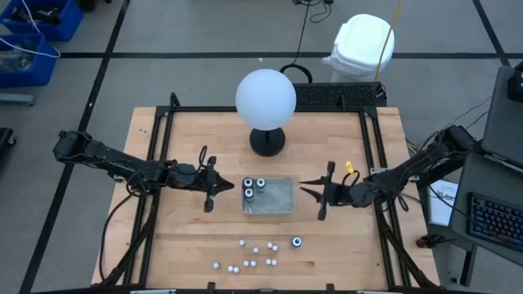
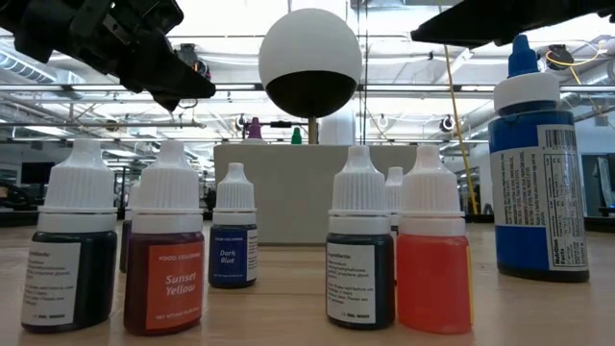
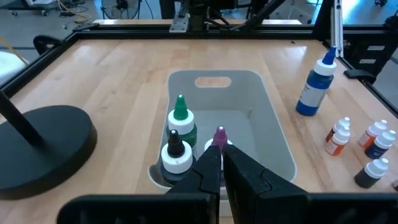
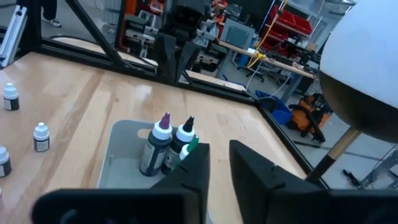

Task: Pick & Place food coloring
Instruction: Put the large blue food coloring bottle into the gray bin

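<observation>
Three larger dark bottles (image 1: 252, 187) stand upright in the clear tray (image 1: 282, 202); the left wrist view shows their green (image 3: 180, 116), black (image 3: 176, 148) and purple (image 3: 219, 133) tips. A blue bottle (image 1: 297, 242) and several small white-capped bottles (image 1: 253, 255) stand on the table near its near edge, and fill the low view (image 2: 360, 250). My left gripper (image 1: 231, 189) hovers just left of the tray, shut (image 3: 221, 154), short of the purple-tipped bottle. My right gripper (image 1: 301, 185) hovers just right of the tray, slightly open (image 4: 220, 149). Neither holds anything.
A big white globe (image 1: 265, 98) on a black base (image 1: 267, 142) stands just beyond the tray's far side. A black frame (image 1: 163, 131) borders the table. Bare wood lies between the tray and the small bottles.
</observation>
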